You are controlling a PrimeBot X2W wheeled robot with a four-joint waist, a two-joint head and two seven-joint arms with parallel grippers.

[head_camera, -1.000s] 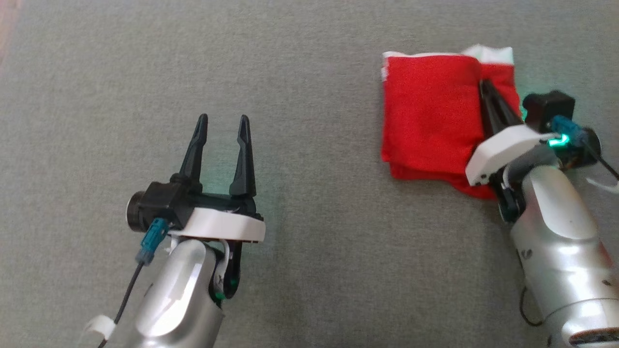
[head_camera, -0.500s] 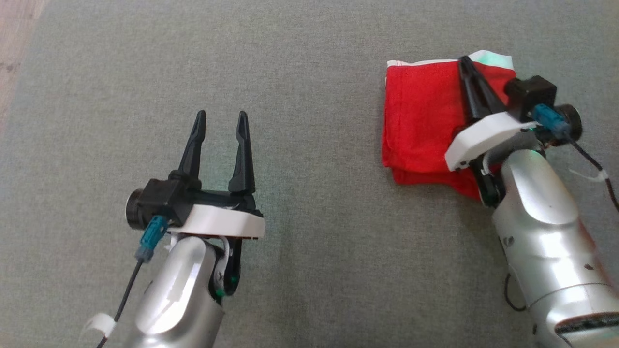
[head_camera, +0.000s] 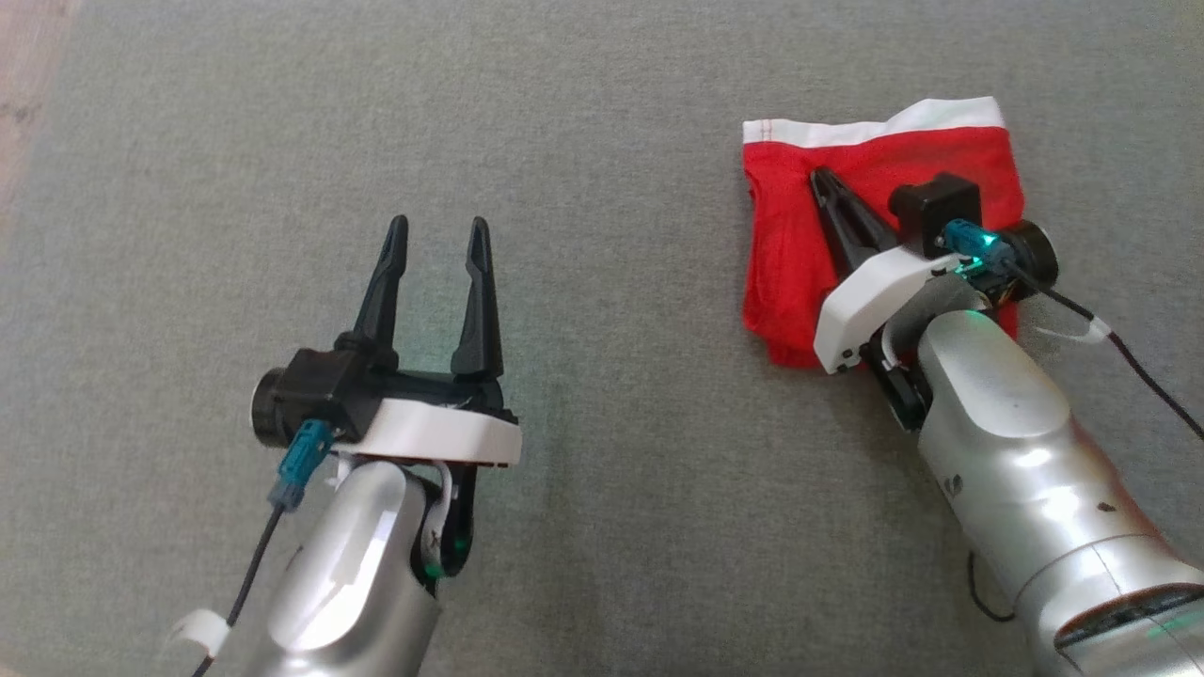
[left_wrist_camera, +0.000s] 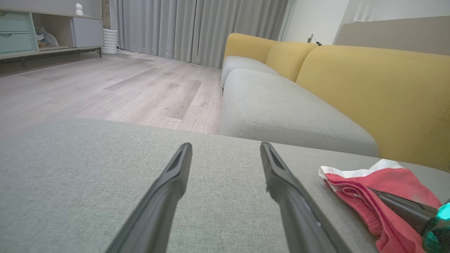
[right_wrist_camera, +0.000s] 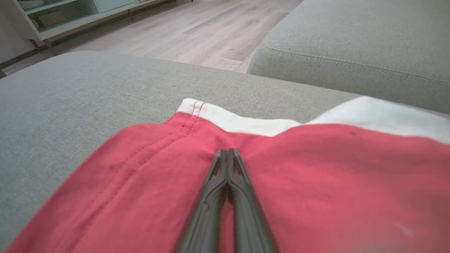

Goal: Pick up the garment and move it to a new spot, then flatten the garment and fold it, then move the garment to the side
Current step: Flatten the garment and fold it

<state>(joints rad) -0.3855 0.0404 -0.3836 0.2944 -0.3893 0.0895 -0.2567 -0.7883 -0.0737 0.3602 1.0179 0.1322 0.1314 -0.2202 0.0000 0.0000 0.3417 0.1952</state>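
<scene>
Head view: folded red garment (head_camera: 781,244) on grey cushion (head_camera: 602,141), right side. Right gripper (head_camera: 820,177) pressed shut, fingers lying over the fabric (arm angled up-left). Left gripper (head_camera: 439,226) spread wide, empty, well apart.
Left wrist view: shelf cubby (left_wrist_camera: 45,37) holds blurred items.
Right wrist view: closed tips near white waistband (right_wrist_camera: 246,123).

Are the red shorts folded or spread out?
Folded. The red shorts lie in stacked layers, a second edge peeking out beneath the near corner.
</scene>
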